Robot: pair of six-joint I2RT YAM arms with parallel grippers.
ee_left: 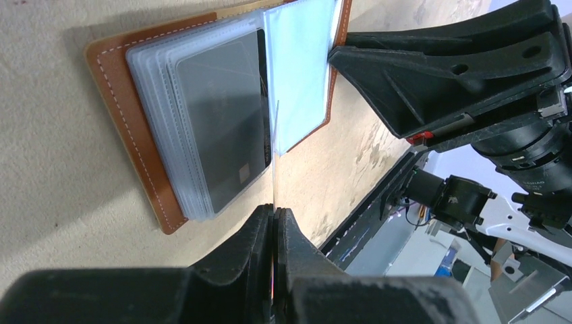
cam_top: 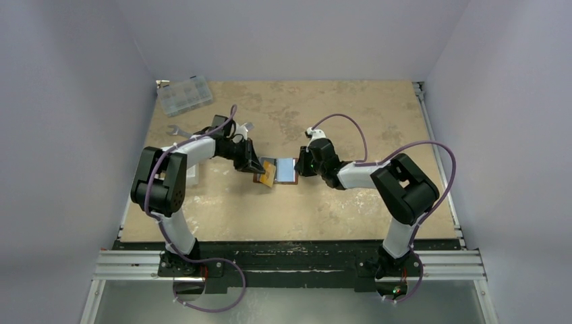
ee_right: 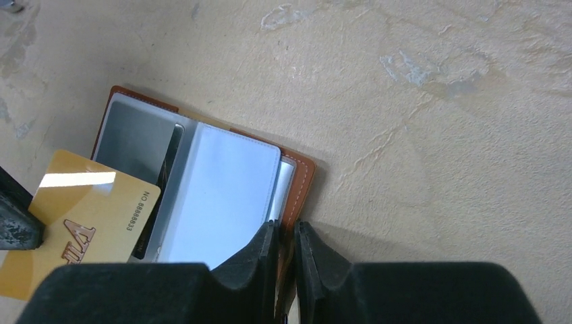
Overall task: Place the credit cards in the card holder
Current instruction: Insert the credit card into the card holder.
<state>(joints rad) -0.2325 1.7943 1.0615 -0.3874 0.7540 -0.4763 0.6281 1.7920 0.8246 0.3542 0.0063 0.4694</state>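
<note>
Between both hands, the open brown card holder (ee_right: 299,177) lies on the table (ee_right: 438,135). The left hand (ee_left: 275,214) pinches a yellow card (ee_right: 81,216) over the holder's sleeves. The right hand (ee_right: 287,233) is clamped on the holder's nearest edge.

Tan table (cam_top: 337,202) bears open card holder (cam_top: 284,170), clear box (cam_top: 184,94), seemingly a wrench (cam_top: 177,129).

The top camera sits high up behind the left arm (cam_top: 165,179) and the right arm (cam_top: 401,185) and looks down on the whole table (cam_top: 324,121). The two wrist cameras ride on the arms, low and very close, looking in from opposite sides. All three views share the open card holder (cam_top: 287,170) (ee_left: 202,121) (ee_right: 222,196) in the middle.
</note>
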